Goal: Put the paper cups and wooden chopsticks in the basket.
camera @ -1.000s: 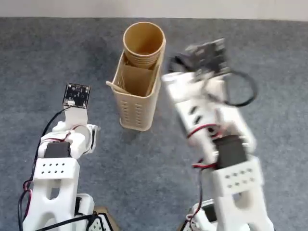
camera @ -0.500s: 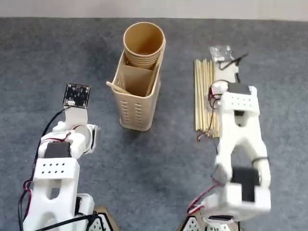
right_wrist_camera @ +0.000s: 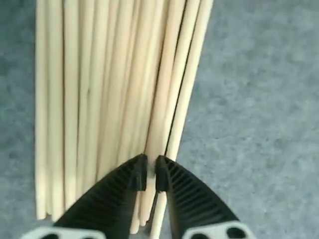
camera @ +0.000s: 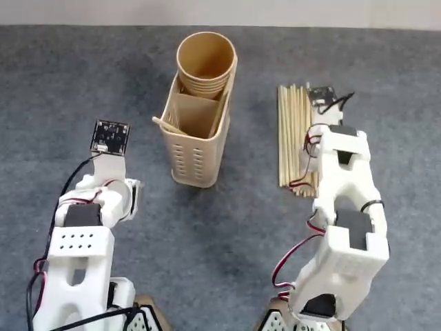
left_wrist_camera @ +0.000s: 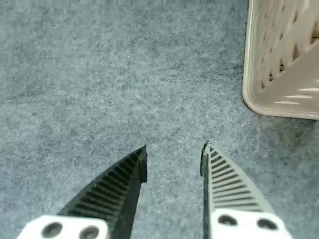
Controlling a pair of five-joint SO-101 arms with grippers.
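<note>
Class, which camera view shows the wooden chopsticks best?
Right wrist view: the chopsticks lie close up, each stick distinct. High view: the bundle small, partly under the right arm. Left wrist view faces the basket.

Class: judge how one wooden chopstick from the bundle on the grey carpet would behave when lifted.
The wooden chopsticks look thin and straight, so one likely stays stiff and light. Rounded and smooth-looking, it may roll or pivot in the right gripper, whose tips close near one end.

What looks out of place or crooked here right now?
Only small things. One stick in the basket leans out over the rim on the left arm's side instead of standing upright. The chopsticks lying beside the basket fan out slightly at one end.
</note>
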